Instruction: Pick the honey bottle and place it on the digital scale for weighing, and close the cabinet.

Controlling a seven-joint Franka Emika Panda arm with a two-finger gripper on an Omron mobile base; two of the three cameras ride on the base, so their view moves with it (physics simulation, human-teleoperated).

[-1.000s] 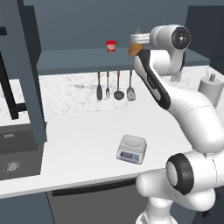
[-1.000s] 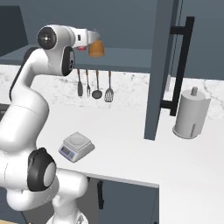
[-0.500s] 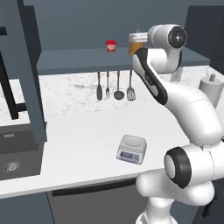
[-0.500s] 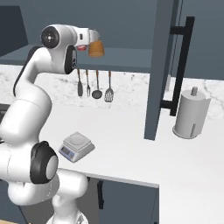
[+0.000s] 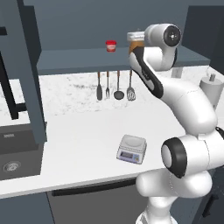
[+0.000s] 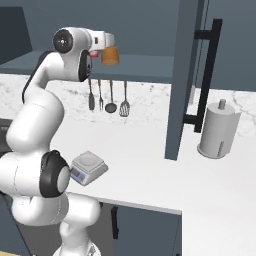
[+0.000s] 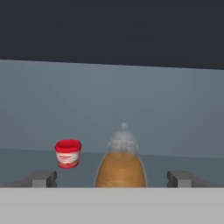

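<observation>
The honey bottle [image 7: 120,168], amber with a pale cap, stands on the shelf of the open dark slate-blue cabinet [image 5: 74,59]. My gripper [image 7: 113,177] is open. Its two fingertips [image 7: 43,178] sit wide apart on either side of the bottle without touching it. From the base, the hand [image 5: 134,36] reaches level into the cabinet with the honey bottle [image 5: 136,45] just under its front end; the honey bottle [image 6: 110,55] shows likewise from the right. The digital scale [image 5: 131,148] sits on the white counter near the front edge, and the same digital scale [image 6: 87,166] lies beside my base.
A red-lidded jar [image 7: 68,153] stands left of the bottle on the shelf. Utensils [image 5: 118,85] hang under the cabinet. Open cabinet doors [image 5: 26,65] [image 6: 185,75] jut out over the counter. A paper towel roll [image 6: 217,130] stands at the right, and a sink [image 5: 13,157] at the left.
The hand has levelled out and edged in around the honey bottle. The bottle, the scale and the cabinet doors have not moved.
</observation>
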